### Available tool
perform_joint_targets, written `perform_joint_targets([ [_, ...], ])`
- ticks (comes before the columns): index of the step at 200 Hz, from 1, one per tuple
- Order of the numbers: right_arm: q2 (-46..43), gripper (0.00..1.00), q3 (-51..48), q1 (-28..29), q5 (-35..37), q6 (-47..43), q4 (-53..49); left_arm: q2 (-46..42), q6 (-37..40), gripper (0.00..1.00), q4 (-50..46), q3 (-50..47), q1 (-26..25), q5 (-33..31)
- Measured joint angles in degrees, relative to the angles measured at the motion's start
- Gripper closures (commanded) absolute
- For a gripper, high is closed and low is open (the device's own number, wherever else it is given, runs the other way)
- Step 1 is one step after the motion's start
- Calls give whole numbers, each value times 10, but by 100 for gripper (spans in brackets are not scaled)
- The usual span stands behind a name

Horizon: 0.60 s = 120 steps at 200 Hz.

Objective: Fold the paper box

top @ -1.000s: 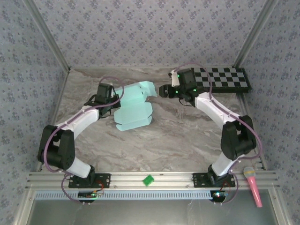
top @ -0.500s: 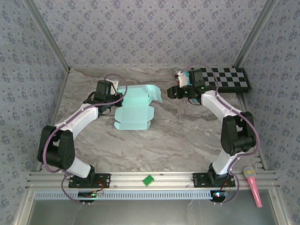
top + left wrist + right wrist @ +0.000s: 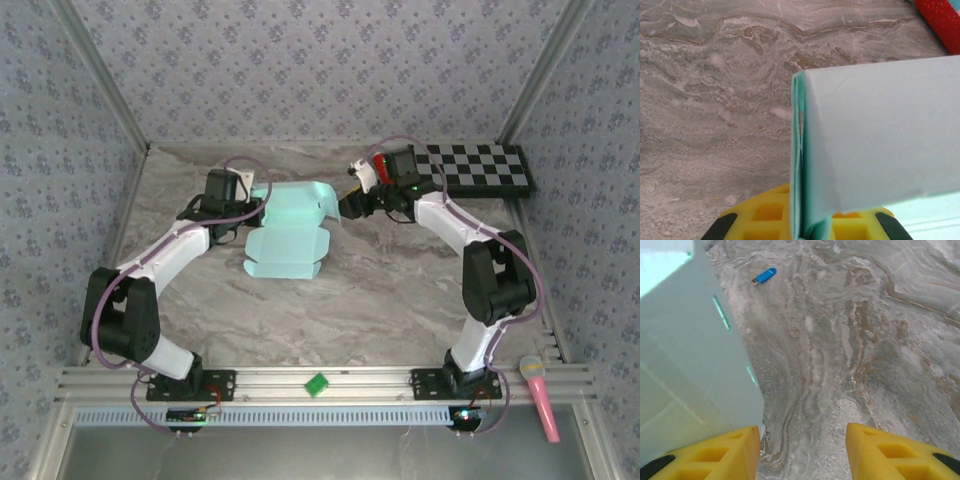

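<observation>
While the left tool [image 3: 249, 204] stayed pinched on the paper box [image 3: 288, 243], the right tool [image 3: 802, 434] came back beside its right flap [image 3: 322, 197], jaws apart, maybe to fold it.

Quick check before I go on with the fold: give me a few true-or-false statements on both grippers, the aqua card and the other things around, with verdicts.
1. The left gripper is shut on the paper box. True.
2. The right gripper is clamped on the paper box. False: its jaws stand open with bare table between them, and the card is beside one of them.
3. The paper box is a finished, closed box. False: it is a partly folded sheet, with one part flat on the table.
4. The checkerboard lies at the table's far right. True.
5. The pink microphone lies on the paper box. False: it lies at the near right edge.
</observation>
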Motion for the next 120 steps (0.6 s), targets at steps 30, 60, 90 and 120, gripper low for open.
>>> perform_joint_targets([
  [30, 0, 50, 8, 9, -10, -20, -4, 10, -2, 100, -1, 9, 0, 0],
  [60, 10, 51, 25, 20, -16, -31, -16, 20, -6, 100, -2, 10, 0, 0],
  [90, 24, 52, 42, 33, -24, -38, -31, 22, -9, 100, -5, 11, 0, 0],
  [120, 33, 53, 58, 43, -29, -40, -41, 25, -13, 100, -12, 16, 0, 0],
])
